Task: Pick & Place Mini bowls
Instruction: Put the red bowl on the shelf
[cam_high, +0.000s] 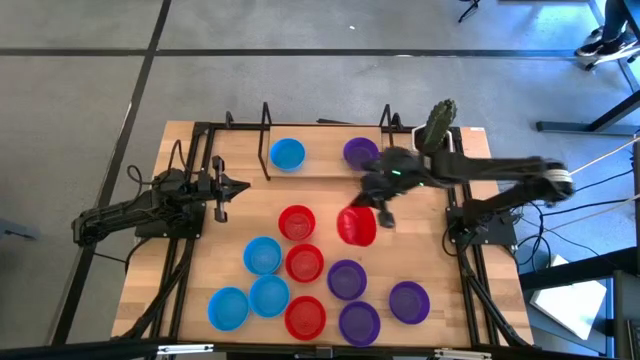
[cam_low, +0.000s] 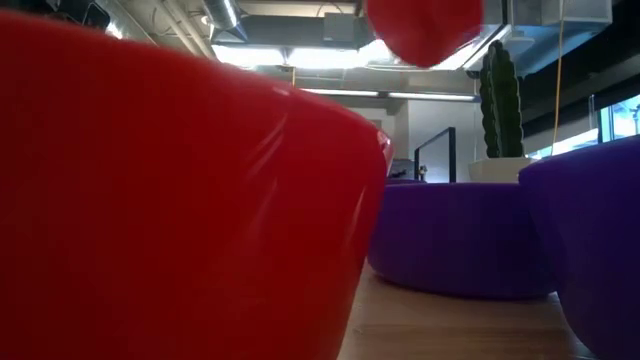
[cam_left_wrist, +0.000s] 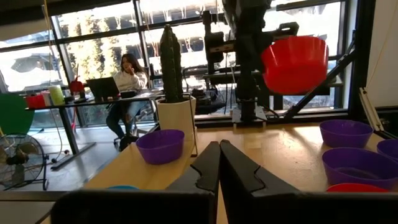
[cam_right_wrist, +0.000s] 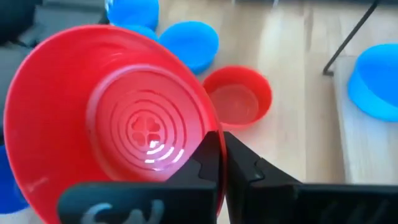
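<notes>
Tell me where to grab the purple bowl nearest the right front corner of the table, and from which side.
Take that purple bowl by its rim, coming straight down from above with one finger inside the wall. It sits upright and open, and its right side is clear of other bowls. The right hand already holds a red bowl by the rim this way; the left hand waits, shut.

Overhead view spans the table (cam_high: 200, 150); low view sits tight behind a red bowl (cam_low: 180, 200)
</notes>
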